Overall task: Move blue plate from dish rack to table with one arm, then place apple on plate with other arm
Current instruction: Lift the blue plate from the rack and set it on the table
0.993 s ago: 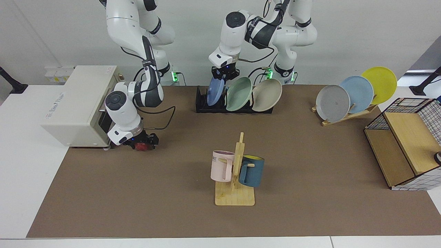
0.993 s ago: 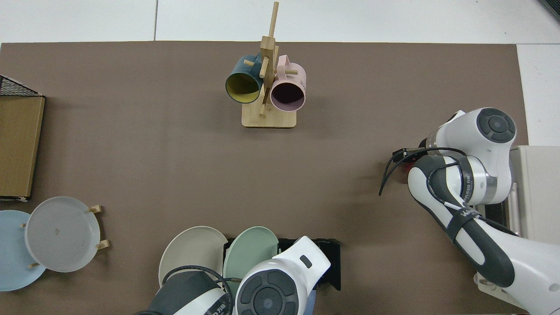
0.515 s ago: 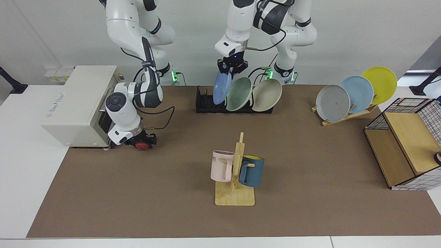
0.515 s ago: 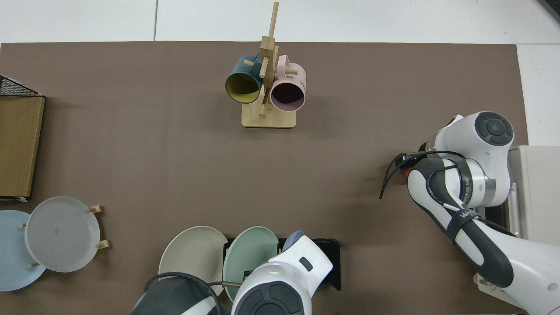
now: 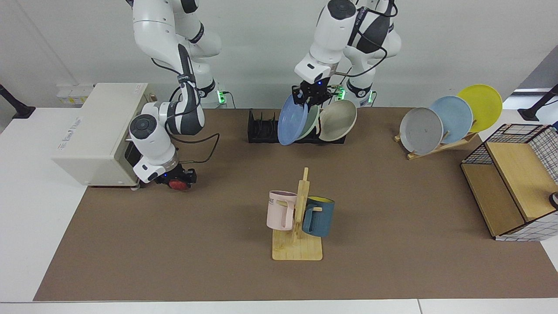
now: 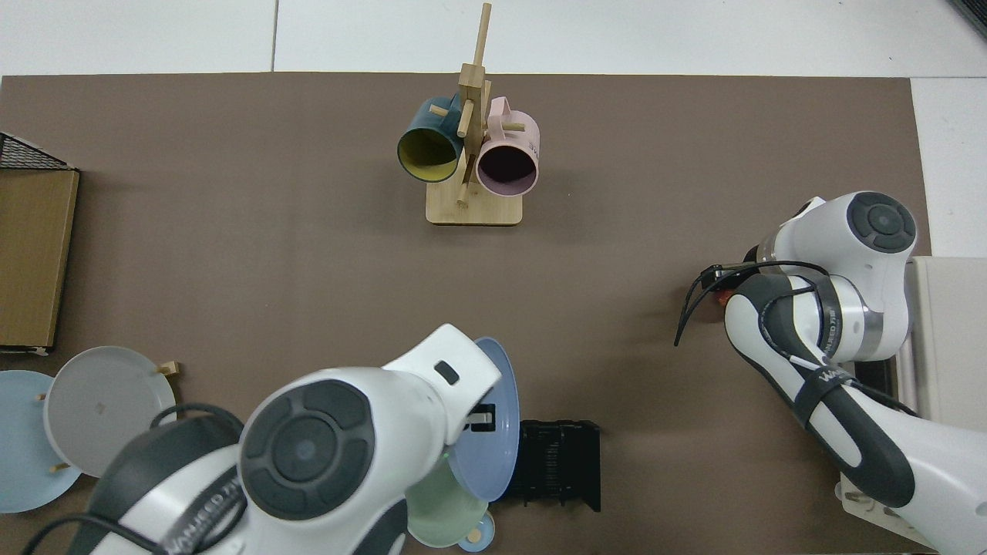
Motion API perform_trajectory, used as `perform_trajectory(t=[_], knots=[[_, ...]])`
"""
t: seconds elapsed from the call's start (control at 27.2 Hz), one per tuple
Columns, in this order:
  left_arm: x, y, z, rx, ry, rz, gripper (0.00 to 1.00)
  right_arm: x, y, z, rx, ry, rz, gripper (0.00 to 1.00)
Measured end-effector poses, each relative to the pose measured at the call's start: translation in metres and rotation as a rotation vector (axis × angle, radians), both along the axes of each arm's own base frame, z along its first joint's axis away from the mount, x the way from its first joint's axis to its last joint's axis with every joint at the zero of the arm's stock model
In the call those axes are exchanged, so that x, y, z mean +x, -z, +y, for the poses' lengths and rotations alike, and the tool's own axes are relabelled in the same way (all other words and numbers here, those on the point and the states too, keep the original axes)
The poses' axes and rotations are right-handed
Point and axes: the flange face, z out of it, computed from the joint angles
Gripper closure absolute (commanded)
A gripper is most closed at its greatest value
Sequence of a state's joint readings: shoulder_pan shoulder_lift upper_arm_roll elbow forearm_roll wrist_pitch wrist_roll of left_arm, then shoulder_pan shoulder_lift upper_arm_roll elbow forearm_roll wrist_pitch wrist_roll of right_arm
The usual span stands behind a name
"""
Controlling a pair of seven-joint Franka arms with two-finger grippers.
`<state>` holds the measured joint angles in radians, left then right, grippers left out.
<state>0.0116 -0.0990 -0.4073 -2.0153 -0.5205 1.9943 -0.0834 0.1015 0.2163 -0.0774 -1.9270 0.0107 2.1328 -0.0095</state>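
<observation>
My left pincer (image 5: pixel 306 97) is closed on the upper rim of the blue plate (image 5: pixel 293 120), which hangs from it tilted, its face turned toward the open mat, lifted out of the dish rack (image 5: pixel 263 132). The plate's lower edge sits just in front of the rack's slots, and I cannot tell whether it touches them. Right behind the plate, below my left pincer, the sage-green plate (image 5: pixel 311 123) and the beige plate (image 5: pixel 337 120) lean in the rack. From above, the plate (image 6: pixel 487 420) shows beneath my left arm's wrist, beside the bare black end of the rack (image 6: pixel 561 465).

My right pincer (image 5: pixel 178 181) is low over the brown mat of the tabletop (image 5: pixel 392 209), just in front of the white appliance (image 5: pixel 98 131). The apple (image 5: pixel 177 184) sits between its fingers, red and showing from the front. The fingers are on either side of it, though I cannot tell whether they are pressing on it, nor whether the apple rests on the mat. From above, my arm hides most of it; only a sliver of red (image 6: pixel 719 293) peeks out by the wrist.

Well in front of both pincers, mid-mat, stands a wooden mug tree (image 5: pixel 299 226) carrying a pink mug (image 5: pixel 280 210) and a dark teal mug (image 5: pixel 318 216).
</observation>
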Motion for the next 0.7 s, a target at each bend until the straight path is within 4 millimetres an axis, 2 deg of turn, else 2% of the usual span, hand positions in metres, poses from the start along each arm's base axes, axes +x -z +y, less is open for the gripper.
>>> perform_trajectory(t=[0.11, 0.22, 0.37, 0.55, 0.7], knots=[[0.018, 0.014, 0.024, -0.091, 0.052, -0.01, 1.0, -0.001, -0.027, 0.004, 0.003, -0.007, -0.005, 1.0], [0.032, 0.036, 0.038, -0.138, 0.064, 0.01, 1.0, -0.005, -0.05, 0.005, 0.006, -0.009, -0.009, 1.0], [0.049, 0.075, 0.042, -0.212, 0.083, 0.037, 1.0, -0.014, -0.081, 0.004, 0.011, -0.009, -0.02, 1.0], [0.071, 0.124, 0.05, -0.255, 0.054, 0.052, 1.0, -0.033, -0.13, 0.003, 0.02, -0.009, -0.05, 1.0], [0.086, 0.143, 0.054, -0.251, 0.022, 0.026, 1.0, -0.049, -0.169, 0.002, 0.025, -0.01, -0.057, 1.0]])
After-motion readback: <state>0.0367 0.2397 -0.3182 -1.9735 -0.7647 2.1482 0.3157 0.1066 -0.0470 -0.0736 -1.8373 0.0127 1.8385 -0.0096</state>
